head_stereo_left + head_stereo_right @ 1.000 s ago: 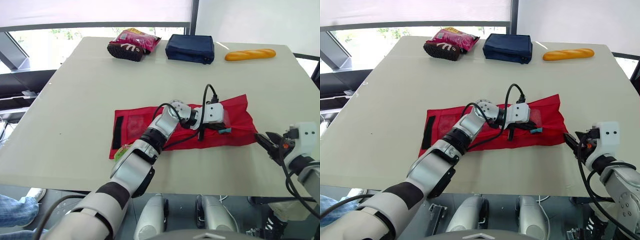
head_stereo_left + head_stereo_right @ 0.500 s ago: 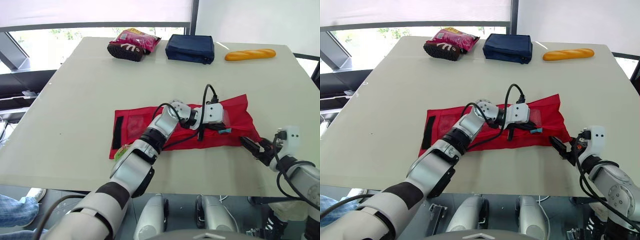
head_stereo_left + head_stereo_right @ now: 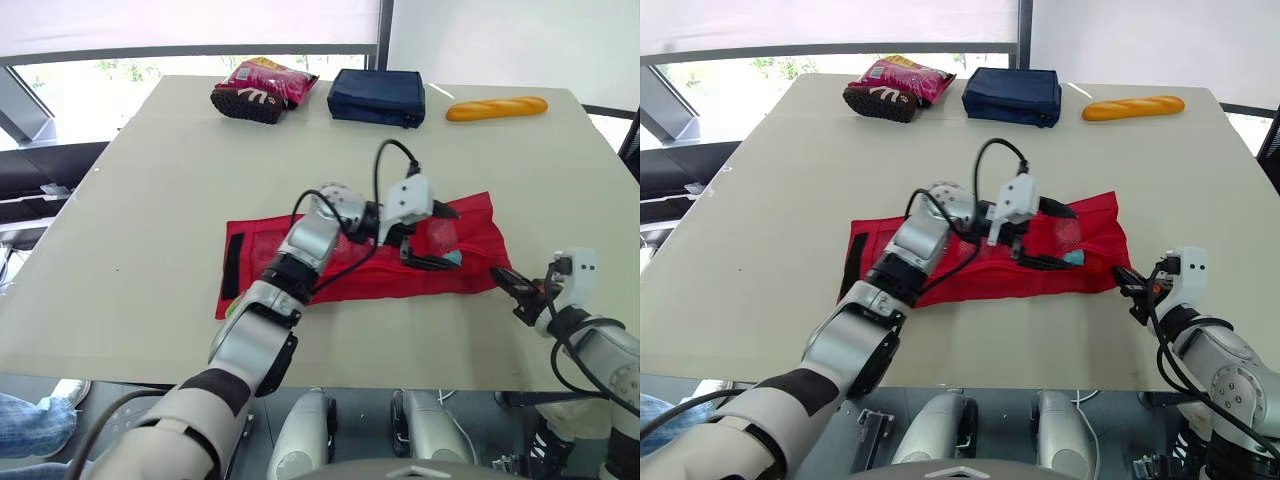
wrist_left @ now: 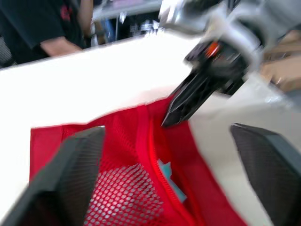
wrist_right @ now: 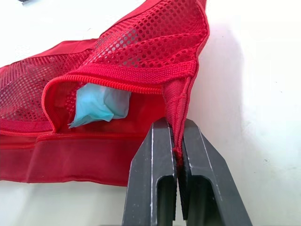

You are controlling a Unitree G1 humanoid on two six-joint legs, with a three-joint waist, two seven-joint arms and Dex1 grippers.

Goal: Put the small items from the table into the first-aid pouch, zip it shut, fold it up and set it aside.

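Red pouch [image 3: 470, 240] lies flat mid-frame on table [image 3: 150, 170], unfolded. We see pale blue item [image 5: 101, 104] inside mesh pocket at its right end, so loading looks at least partly done. Pocket mouth gapes and zip [image 5: 117, 80] is not closed: zipping, folding, setting aside all left. Right gripper [image 3: 503, 277] pinched tight on pouch's right corner seam. Left gripper [image 3: 432, 238] hovers over pouch's right half, fingers wide apart, empty. Left arm covers pouch middle; we cannot find zip slider or tell what else is inside.

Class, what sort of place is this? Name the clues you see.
Probably an indoor lab or test room: a large pale table beside a window with a blind, laid with staged props: a bread loaf, a snack bag, a red pouch.
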